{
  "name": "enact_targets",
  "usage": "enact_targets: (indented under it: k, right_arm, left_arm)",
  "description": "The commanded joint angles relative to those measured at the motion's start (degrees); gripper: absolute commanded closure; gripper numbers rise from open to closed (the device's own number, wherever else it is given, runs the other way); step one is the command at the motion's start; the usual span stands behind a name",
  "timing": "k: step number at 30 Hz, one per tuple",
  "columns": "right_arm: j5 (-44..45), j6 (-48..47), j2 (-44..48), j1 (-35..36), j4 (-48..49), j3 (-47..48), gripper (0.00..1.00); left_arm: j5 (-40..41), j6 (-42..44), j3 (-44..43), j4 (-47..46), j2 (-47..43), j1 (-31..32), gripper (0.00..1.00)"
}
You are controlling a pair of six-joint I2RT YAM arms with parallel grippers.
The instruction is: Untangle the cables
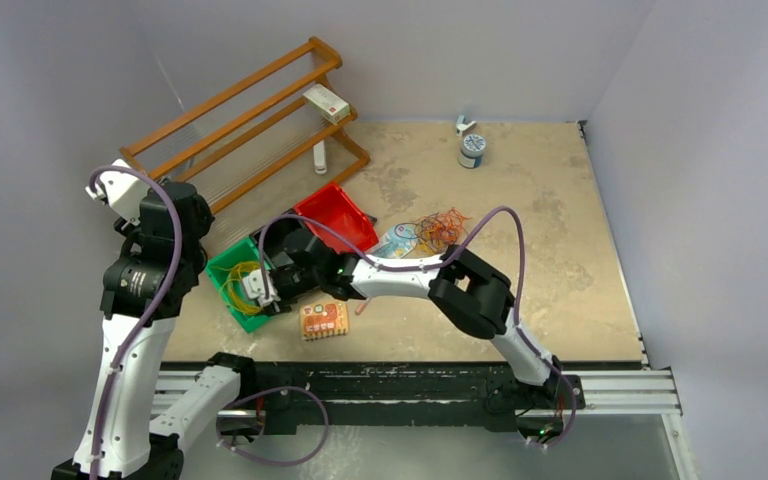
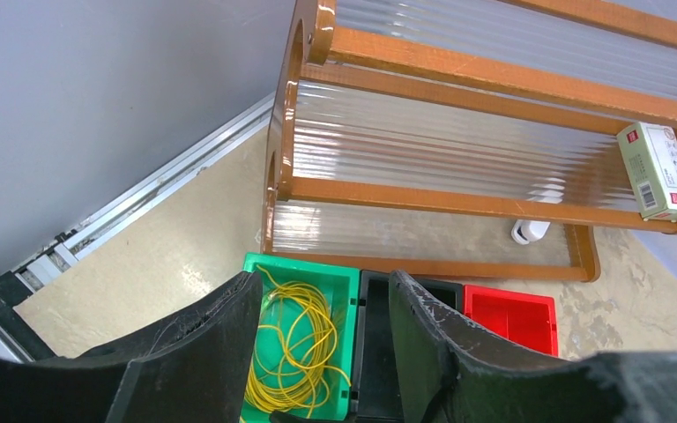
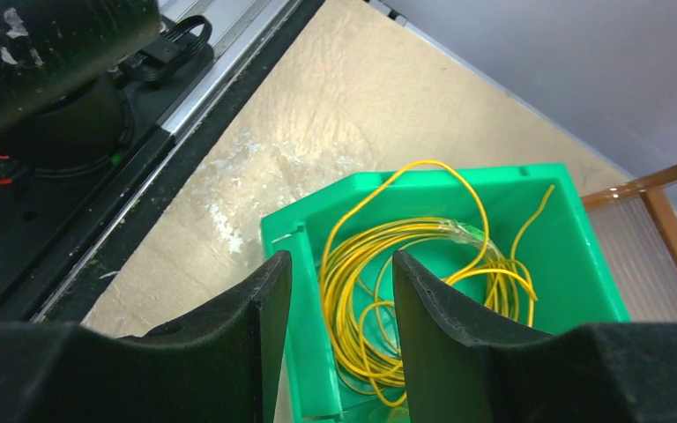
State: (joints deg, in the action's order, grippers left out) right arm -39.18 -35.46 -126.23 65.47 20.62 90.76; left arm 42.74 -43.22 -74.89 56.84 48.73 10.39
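Right hand [image 3: 339,262] spread, empty, above yellow cable [image 3: 405,231] coiled in green bin [image 3: 582,264]

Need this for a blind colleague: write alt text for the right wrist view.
A coil of yellow cable lies in a green bin, seen from above between the open jaws of the right gripper. The bin sits on a tan table, with a black rail at upper left.

A yellow cable [image 3: 405,282] lies loosely coiled inside the green bin [image 3: 573,247]. At two o'clock from it, a tangled clump of red and orange cables [image 1: 441,226] rests on the table [image 1: 560,200].
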Motion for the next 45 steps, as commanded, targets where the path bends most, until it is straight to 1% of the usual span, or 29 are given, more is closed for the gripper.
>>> enact_targets:
  k: [1, 6, 12, 22, 27, 31, 35, 41, 45]
  right_arm:
    - [-0.3, -2.5, -0.1, 0.8, -4.1, 4.2, 0.51]
    - [1.5, -3.1, -1.6, 1.3, -5.9, 6.1, 0.51]
    - [5.4, -2.9, -3.1, 1.5, -6.7, 7.8, 0.56]
    - [5.4, -2.9, -3.5, 1.6, -7.2, 7.6, 0.55]
    - [6.3, -3.0, -4.1, 1.6, -8.0, 8.3, 0.57]
    - [7.6, -3.0, -4.1, 1.6, -7.7, 8.3, 0.63]
    - [9.8, -2.5, -4.0, 1.6, -6.9, 8.3, 0.73]
    - [11.9, -0.2, -2.7, 1.6, -3.2, 6.5, 0.88]
    - [12.3, 1.4, -2.4, 1.6, -1.8, 6.1, 0.95]
  left_arm:
    - [0.4, 1.2, 0.4, -0.3, -0.5, -0.4, 0.46]
    - [0.0, 1.0, 1.1, -0.5, -0.8, -0.4, 0.45]
    - [-0.5, 0.8, 1.8, -0.6, -0.8, -0.4, 0.45]
    - [-0.9, 0.4, 2.6, -1.0, -0.8, -0.4, 0.45]
    - [-1.2, 0.3, 3.1, -1.1, -0.7, -0.4, 0.45]
    - [-1.4, 0.2, 3.2, -1.3, -0.5, -0.4, 0.45]
    - [-1.4, 0.3, 3.1, -1.4, -0.5, -0.4, 0.45]
    - [-1.4, 0.3, 3.1, -1.4, -0.5, -0.4, 0.45]
    - [-1.6, 0.2, 3.0, -1.5, -0.3, -0.4, 0.45]
